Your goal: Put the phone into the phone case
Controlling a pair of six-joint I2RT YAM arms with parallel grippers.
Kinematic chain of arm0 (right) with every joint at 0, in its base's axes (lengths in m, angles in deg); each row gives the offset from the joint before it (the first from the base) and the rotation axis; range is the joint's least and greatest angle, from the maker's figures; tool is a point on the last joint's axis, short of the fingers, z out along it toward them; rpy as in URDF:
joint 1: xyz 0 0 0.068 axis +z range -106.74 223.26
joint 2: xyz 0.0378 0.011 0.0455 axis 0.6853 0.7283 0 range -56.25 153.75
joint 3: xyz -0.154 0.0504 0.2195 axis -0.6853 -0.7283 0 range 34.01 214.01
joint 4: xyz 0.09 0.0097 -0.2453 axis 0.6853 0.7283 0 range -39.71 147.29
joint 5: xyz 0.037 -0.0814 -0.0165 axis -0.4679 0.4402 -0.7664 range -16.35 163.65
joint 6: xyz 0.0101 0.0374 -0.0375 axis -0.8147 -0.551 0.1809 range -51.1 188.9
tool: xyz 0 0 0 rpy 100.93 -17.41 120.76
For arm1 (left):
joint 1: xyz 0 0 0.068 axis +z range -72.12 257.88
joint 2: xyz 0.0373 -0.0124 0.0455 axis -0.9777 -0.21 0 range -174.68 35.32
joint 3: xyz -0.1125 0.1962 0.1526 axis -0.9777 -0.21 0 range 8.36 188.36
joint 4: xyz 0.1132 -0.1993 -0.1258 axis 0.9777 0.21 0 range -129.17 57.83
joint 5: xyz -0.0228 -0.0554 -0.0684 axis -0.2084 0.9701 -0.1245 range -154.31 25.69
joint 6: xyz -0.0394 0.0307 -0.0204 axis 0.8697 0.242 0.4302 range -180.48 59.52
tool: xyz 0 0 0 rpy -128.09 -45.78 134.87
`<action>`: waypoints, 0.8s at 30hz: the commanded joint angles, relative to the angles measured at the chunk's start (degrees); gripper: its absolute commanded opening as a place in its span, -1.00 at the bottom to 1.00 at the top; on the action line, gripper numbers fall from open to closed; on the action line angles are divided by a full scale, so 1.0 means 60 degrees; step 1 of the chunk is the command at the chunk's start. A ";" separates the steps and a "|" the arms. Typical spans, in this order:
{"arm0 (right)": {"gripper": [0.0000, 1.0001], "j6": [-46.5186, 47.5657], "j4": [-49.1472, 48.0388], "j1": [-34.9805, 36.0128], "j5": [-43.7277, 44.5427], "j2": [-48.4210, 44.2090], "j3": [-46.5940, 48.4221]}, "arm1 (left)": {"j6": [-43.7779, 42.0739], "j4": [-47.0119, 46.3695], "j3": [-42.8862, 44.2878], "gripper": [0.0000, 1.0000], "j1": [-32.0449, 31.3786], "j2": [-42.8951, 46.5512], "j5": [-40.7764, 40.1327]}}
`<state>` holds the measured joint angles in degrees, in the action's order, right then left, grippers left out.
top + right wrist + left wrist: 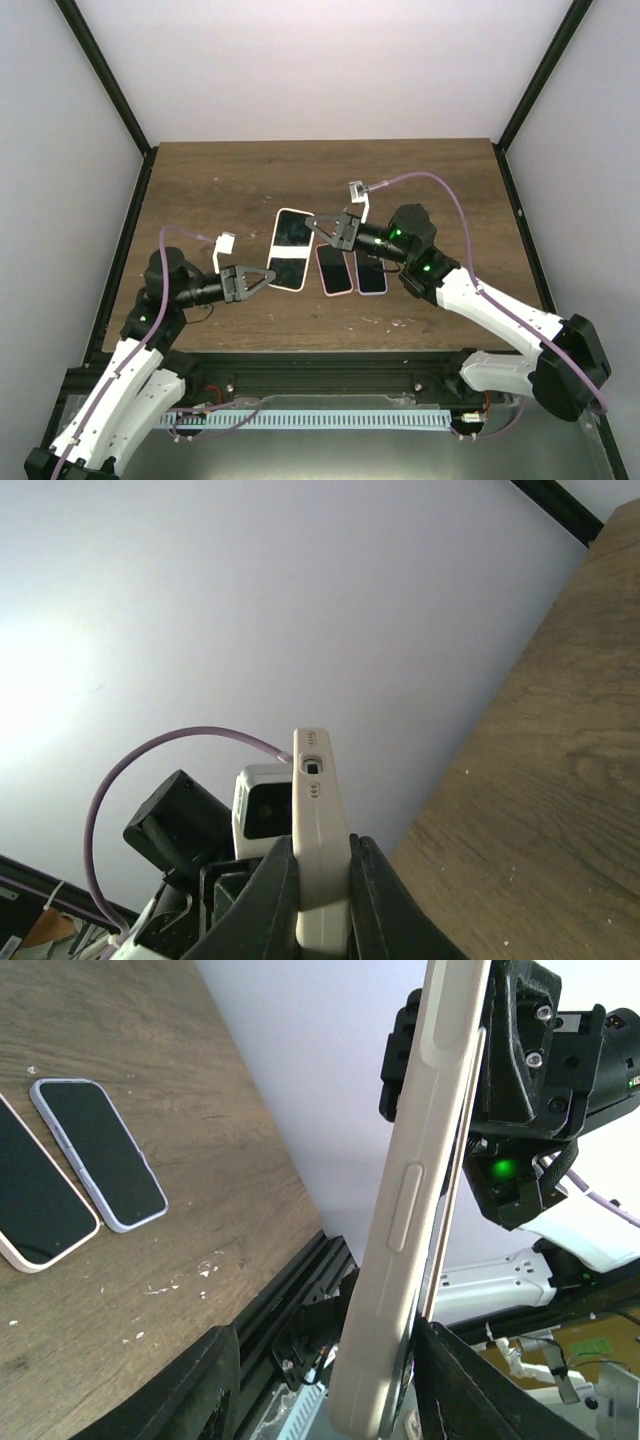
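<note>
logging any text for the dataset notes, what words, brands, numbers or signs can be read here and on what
No readable text in any view.
phone case: plain, no brand or print showing.
two phones lying flat: screens dark, nothing on them.
green light on the black housing: a light only, no mark.
tan patch at lower right of the left wrist view: small green mark, too blurred to read.
</note>
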<state>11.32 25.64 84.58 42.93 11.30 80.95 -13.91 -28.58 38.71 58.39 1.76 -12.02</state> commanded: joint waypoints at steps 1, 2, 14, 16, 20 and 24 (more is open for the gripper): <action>-0.99 -0.0297 -0.0607 -0.0061 0.0439 -0.0081 0.0672 | 0.0149 -0.0293 -0.0105 -0.03 0.0025 0.0084 0.0247; -0.99 -0.0367 -0.0637 -0.0061 0.0409 -0.0025 0.0666 | 0.0120 -0.0303 -0.0083 -0.06 0.0025 0.0053 0.0262; -0.99 -0.0150 -0.0376 -0.0061 0.0628 -0.0107 0.0483 | -0.0918 0.1090 0.0361 -1.00 0.0025 -0.0544 -0.0670; -0.99 -0.0128 -0.0332 -0.0061 0.0639 -0.0076 0.0482 | -0.1063 0.1242 0.0436 -1.00 0.0025 -0.0584 -0.0743; -0.99 -0.0104 -0.0324 -0.0061 0.0623 -0.0040 0.0458 | -0.1216 0.1525 0.0630 -0.65 0.0025 -0.0525 -0.0946; -0.99 0.0085 -0.0169 -0.0086 0.0530 0.0027 0.0424 | -0.1499 0.2109 0.0947 -0.06 0.0025 -0.0362 -0.1473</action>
<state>11.14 27.70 84.21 46.03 11.96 81.21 -20.03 -22.13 42.07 58.35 -1.02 -15.01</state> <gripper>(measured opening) 0.096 0.383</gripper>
